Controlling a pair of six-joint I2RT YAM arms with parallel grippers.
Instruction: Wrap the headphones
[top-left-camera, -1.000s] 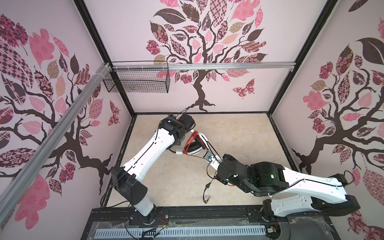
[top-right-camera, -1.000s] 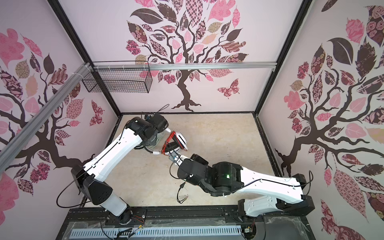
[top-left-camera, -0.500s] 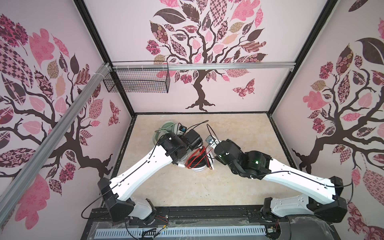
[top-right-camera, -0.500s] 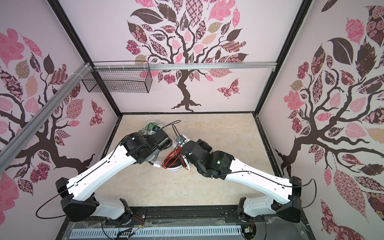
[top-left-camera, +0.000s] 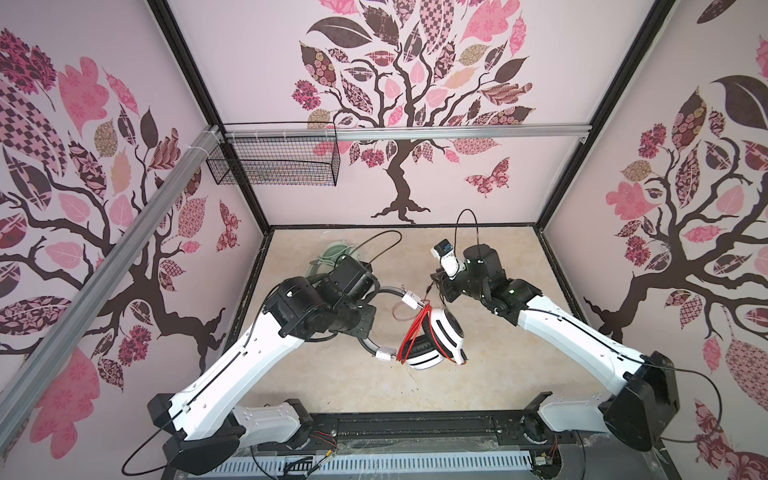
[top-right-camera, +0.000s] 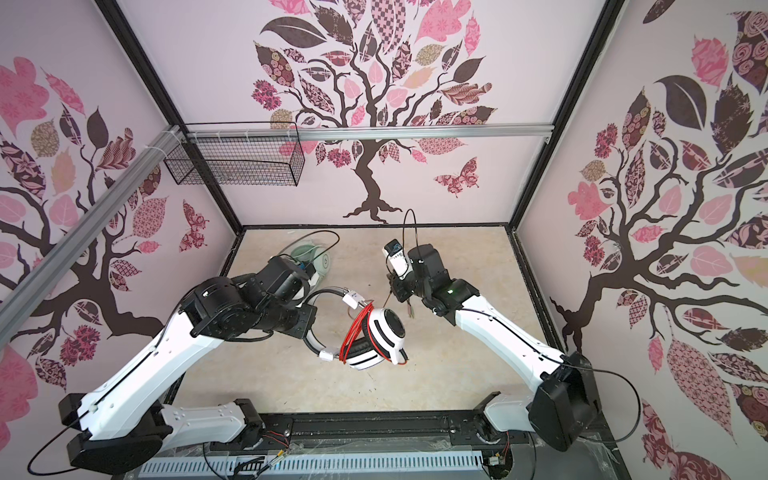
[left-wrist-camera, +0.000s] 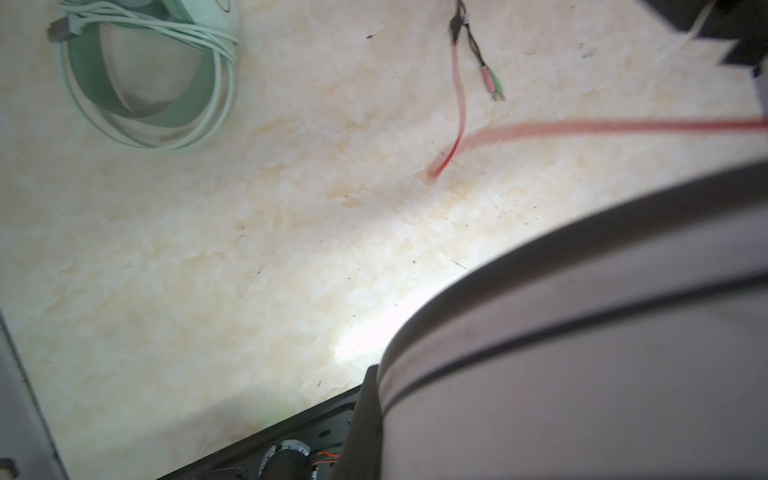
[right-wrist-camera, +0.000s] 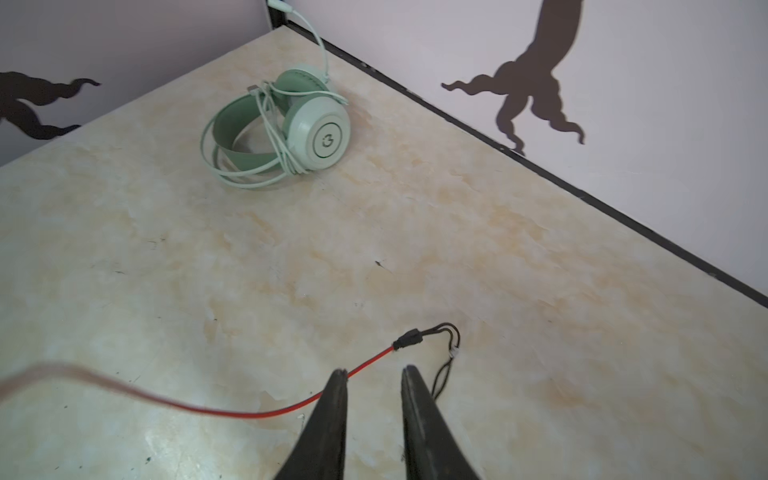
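**white headphones (top-left-camera: 438, 336) held by left claw (top-left-camera: 366, 330), right claw (right-wrist-camera: 372, 370) apart**

The left claw was clamped on the headband. The pair's long axis ran from that claw straight out to the two cups, which were pressed together with the orange-red cord (top-left-camera: 411, 332) looped round them. The cord's tail crossed just ahead of the right claw's parted tips, with the plug (right-wrist-camera: 409, 337) a little further out. Bare surface (right-wrist-camera: 498, 249) lay ahead of that claw up to the mint-green headphones (right-wrist-camera: 299, 124), which sat near the black wall edge (right-wrist-camera: 540, 166).
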